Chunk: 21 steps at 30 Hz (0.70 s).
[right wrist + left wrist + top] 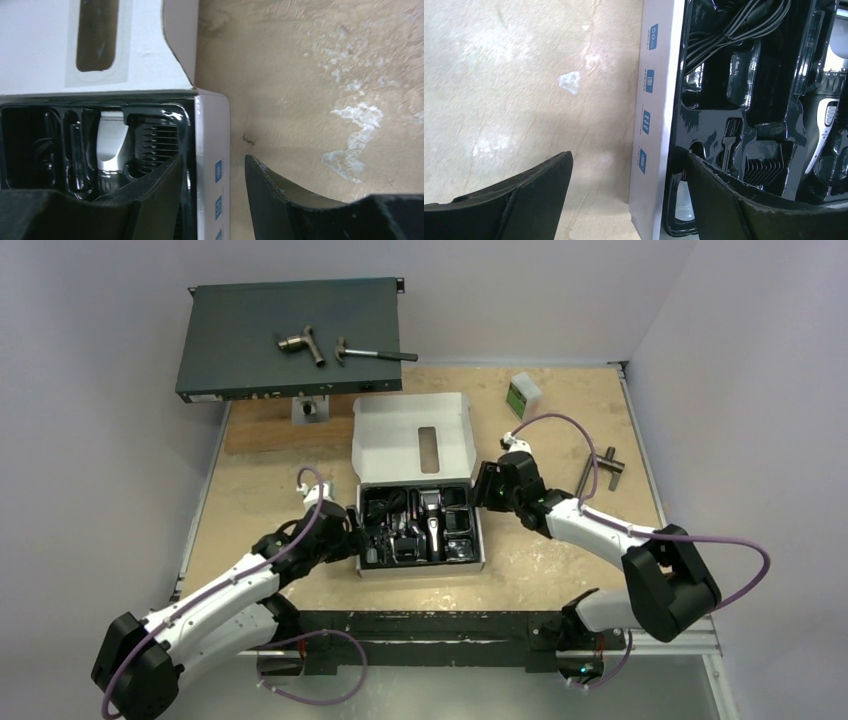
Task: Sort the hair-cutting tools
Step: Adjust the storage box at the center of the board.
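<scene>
The hair-cutting tools lie in a black moulded tray inside a white box (pixel 420 567) at the table's middle, its lid (pixel 412 440) folded back. The black-and-silver clipper (pixel 433 520) (pixel 827 116) (pixel 111 142) lies in the centre slot. Comb attachments (pixel 764 167) (pixel 157 140) and a coiled cord (pixel 734 25) fill other pockets. My left gripper (pixel 350 537) (pixel 628 155) stands open astride the box's left wall (pixel 651 125), one finger over the table, the other inside the tray. My right gripper (pixel 487 485) (pixel 214 159) is closing astride the right wall (pixel 212 125), its outer finger clear of the cardboard.
A dark rack unit (pixel 240 340) at the back left carries a grey pipe fitting (pixel 300 343) and a hammer (pixel 375 353). A T-shaped metal handle (pixel 600 470) lies at the right. A small green-and-white box (pixel 523 395) sits at the back.
</scene>
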Each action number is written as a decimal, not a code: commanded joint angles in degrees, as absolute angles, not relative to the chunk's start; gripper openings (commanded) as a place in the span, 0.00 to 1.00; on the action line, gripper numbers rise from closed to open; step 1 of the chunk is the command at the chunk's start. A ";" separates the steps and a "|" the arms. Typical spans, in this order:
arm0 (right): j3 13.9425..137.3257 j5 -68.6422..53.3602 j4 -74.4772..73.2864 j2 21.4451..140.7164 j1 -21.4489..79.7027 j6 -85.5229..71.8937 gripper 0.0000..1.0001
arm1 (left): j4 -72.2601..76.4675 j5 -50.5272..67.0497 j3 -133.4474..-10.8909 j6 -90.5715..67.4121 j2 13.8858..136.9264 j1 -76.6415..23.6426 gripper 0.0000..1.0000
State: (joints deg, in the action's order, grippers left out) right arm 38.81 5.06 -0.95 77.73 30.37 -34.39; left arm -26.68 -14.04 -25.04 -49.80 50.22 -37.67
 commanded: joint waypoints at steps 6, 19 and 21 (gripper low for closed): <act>32.24 -2.14 6.28 76.99 31.64 -37.89 0.46 | -38.20 -15.75 -23.67 -52.29 44.75 -37.12 0.83; 33.38 -0.83 5.90 76.27 40.24 -39.79 0.48 | -47.51 -17.72 -22.30 -60.71 34.70 -37.11 0.89; 34.99 1.58 3.34 74.29 39.46 -39.47 0.52 | -49.14 -18.89 -22.95 -61.20 33.64 -37.13 0.92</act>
